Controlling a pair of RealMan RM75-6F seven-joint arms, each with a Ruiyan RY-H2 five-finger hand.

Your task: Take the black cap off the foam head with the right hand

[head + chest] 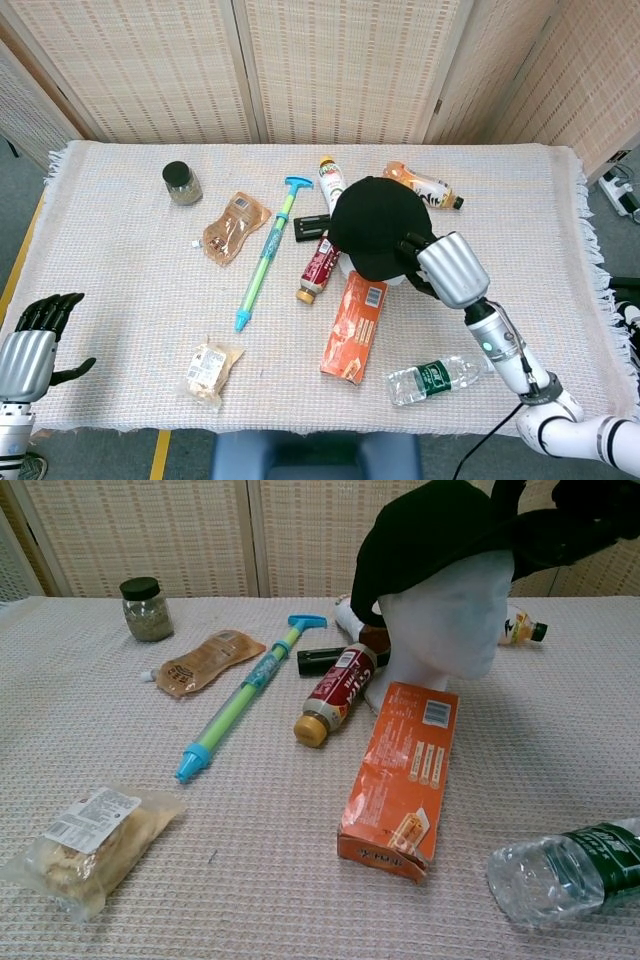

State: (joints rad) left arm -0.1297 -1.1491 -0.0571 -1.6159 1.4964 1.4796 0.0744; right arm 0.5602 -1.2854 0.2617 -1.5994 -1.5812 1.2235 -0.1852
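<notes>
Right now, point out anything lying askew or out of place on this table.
Nothing is spilled or broken. The clear water bottle, red-labelled bottle and orange box lie on their sides around the foam head. The black cap sits on it, the right hand at its brim.
</notes>
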